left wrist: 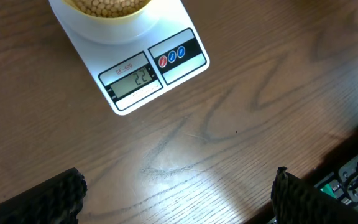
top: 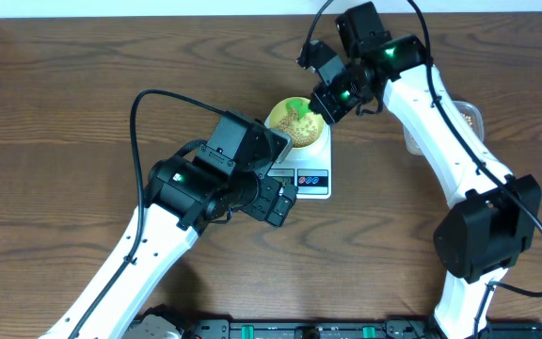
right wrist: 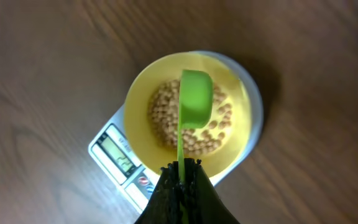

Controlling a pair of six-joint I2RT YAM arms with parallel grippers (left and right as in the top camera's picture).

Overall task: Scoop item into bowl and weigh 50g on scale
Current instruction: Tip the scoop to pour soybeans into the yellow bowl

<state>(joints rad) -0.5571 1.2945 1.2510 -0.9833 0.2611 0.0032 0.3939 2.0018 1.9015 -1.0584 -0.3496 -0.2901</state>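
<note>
Beans (right wrist: pixel 163 118) lie heaped in the yellow bowl (right wrist: pixel 137 99), which sits on the scale (left wrist: pixel 86 46) in the middle of the counter (left wrist: pixel 260 124). The display (left wrist: pixel 134 78) reads 22, so I judge the weighing under halfway to the fifty grams wanted.

The right tool (right wrist: pixel 180 171) is clenched on the thin handle of a green scoop (right wrist: pixel 196 99), whose cup hangs right over the bowl. No beans show in the cup from the wrist view, so the step in hand looks like the end of a pour, though I cannot tell whether it is fully emptied.

The left tool (left wrist: pixel 176 199) is released, spread wide and holding nothing, and hovers over bare counter just in front of the scale.

Next, the scoop should go back to the tub (top: pixel 470 118), partly hidden behind the right arm, for another load. Somewhat more than what is in the bowl is needed, so later scoops ought to be smaller and tipped slowly, with the display checked after each pour.
</note>
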